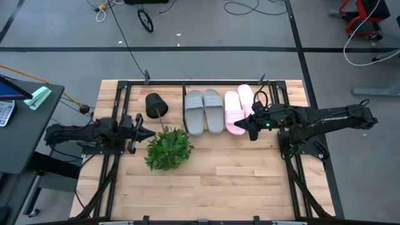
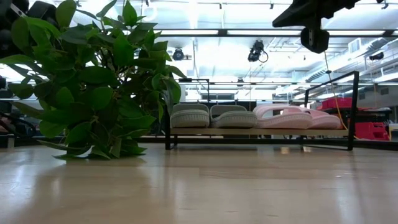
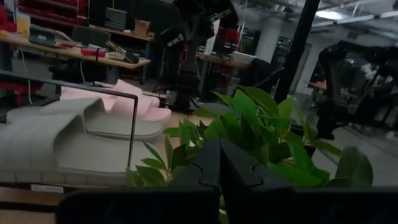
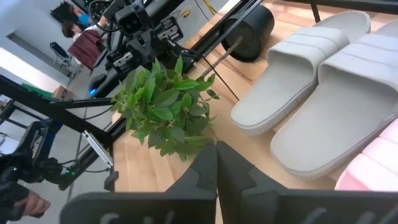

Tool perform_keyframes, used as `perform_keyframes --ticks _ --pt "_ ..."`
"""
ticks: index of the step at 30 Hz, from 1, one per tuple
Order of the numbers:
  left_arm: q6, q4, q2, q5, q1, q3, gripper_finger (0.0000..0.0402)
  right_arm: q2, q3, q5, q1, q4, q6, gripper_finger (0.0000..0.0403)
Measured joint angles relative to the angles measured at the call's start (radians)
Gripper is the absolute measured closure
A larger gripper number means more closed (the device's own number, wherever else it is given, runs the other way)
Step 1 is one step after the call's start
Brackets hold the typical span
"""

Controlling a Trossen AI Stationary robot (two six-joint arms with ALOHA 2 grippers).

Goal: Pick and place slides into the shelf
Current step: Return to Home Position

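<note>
Two grey slides [image 1: 203, 111] and two pink slides [image 1: 238, 111] lie side by side, soles down, on the slanted board of the shelf [image 2: 261, 132] at the table's far side. In the low view the grey slides [image 2: 211, 117] and the pink slides [image 2: 295, 117] sit in a row on the board. My left gripper [image 1: 152, 132] is shut and holds nothing, raised at the table's left, pointing at the plant. My right gripper [image 1: 251, 132] is shut and holds nothing, raised just off the near end of the pink slides.
A green leafy plant [image 1: 169, 149] lies on the table between the arms, its black pot [image 1: 155, 104] tipped over beside the grey slides. Bare wooden tabletop [image 1: 231, 181] stretches toward the near edge. A person [image 4: 84, 40] shows beyond the table in the right wrist view.
</note>
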Motion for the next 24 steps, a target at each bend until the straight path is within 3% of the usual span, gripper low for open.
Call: perform_keyframes --ticks 16,24 --pt "-0.07 -0.003 0.0 0.0 0.0 0.0 0.0361 -0.158 -0.006 0.003 0.042 -0.167 -0.251 0.0403" --pt "-0.07 -0.003 0.0 0.0 0.0 -0.001 0.0373 -0.383 -0.202 -0.001 0.08 -0.112 -0.269 0.0403"
